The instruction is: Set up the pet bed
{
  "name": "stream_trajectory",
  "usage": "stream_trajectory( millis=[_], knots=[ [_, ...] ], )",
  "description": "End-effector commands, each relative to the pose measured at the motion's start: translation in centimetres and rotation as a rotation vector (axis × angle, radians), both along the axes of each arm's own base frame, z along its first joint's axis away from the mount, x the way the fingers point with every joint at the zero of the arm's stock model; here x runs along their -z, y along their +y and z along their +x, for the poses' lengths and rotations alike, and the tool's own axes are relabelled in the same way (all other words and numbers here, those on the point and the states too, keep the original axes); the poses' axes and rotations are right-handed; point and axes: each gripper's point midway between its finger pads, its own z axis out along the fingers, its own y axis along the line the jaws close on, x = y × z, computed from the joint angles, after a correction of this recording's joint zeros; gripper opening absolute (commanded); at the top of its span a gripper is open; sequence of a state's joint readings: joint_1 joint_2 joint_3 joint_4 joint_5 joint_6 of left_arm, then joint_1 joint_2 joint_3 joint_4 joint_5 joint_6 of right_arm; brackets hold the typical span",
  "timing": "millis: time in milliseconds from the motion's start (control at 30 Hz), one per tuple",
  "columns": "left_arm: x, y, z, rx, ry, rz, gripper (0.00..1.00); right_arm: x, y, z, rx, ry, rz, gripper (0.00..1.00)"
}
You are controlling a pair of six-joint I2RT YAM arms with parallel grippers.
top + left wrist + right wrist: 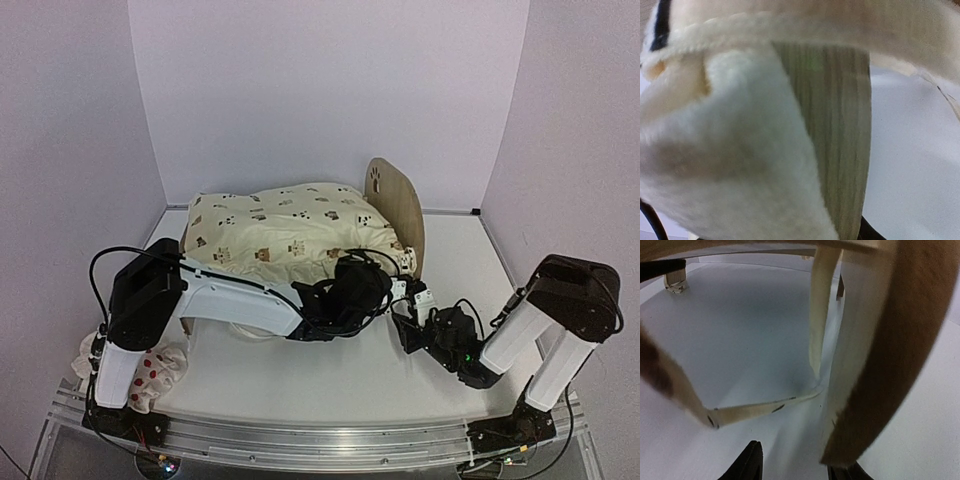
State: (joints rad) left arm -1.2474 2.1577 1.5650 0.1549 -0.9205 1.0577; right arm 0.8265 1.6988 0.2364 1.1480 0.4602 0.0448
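Right gripper parted — beside pet bed

Pet bed on the white table, rounded headboard at its right end. Cream animal-print cushion is heaped over the frame. My left gripper sits at the cushion's near edge, right gripper just beside it, below the headboard. Can't read the left jaws; right jaws are part open. Red-spotted pillow lies by the left arm's base.

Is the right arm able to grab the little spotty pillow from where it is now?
Probably not. The spotty pillow lies far left, while the right claw is over at the pet bed headboard end, and the left arm stretches across between them.
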Motion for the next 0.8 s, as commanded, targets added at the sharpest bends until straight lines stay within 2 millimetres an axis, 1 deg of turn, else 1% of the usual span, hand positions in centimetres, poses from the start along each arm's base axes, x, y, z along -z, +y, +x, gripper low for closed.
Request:
stream_trajectory(
  millis=[0, 133, 267, 367, 467, 533, 600, 700, 767],
  knots=[
    [-10.8, 1.3, 1.5, -0.044, -0.056, -0.312, 0.36, -2.7, 1.5, 2.7, 0.052, -0.129, 0.032, 0.43],
    [-11.1, 1.0, 1.5, -0.033, -0.046, -0.313, 0.36, -2.7, 2.2, 4.1, 0.072, -0.156, -0.007, 0.41],
    [-11.7, 0.8, 1.7, -0.023, -0.04, -0.313, 0.36, -3.3, 1.8, 5.1, 0.136, -0.185, -0.024, 0.41],
    [-11.7, 0.7, 2.4, -0.032, -0.036, -0.306, 0.36, -3.7, 1.3, 4.9, 0.155, -0.192, -0.017, 0.41],
    [-11.5, 0.6, 3.2, -0.037, -0.031, -0.308, 0.36, -3.7, 0.7, 4.6, 0.154, -0.19, -0.027, 0.42],
    [-11.2, 0.6, 3.4, -0.032, -0.018, -0.316, 0.36, -3.4, 1.8, 3.9, 0.062, -0.162, 0.007, 0.41],
    [-11.2, 0.4, 3.4, -0.025, -0.007, -0.327, 0.36, -3.5, 2.9, 3.0, -0.027, -0.146, 0.037, 0.39],
    [-11.2, 0.2, 3.5, -0.023, -0.003, -0.333, 0.36, -4.7, 3.9, 2.6, -0.089, -0.164, 0.063, 0.36],
    [-11.2, 0.2, 3.6, -0.024, 0.001, -0.331, 0.36, -5.8, 4.2, 2.5, -0.111, -0.191, 0.072, 0.34]
  ],
)
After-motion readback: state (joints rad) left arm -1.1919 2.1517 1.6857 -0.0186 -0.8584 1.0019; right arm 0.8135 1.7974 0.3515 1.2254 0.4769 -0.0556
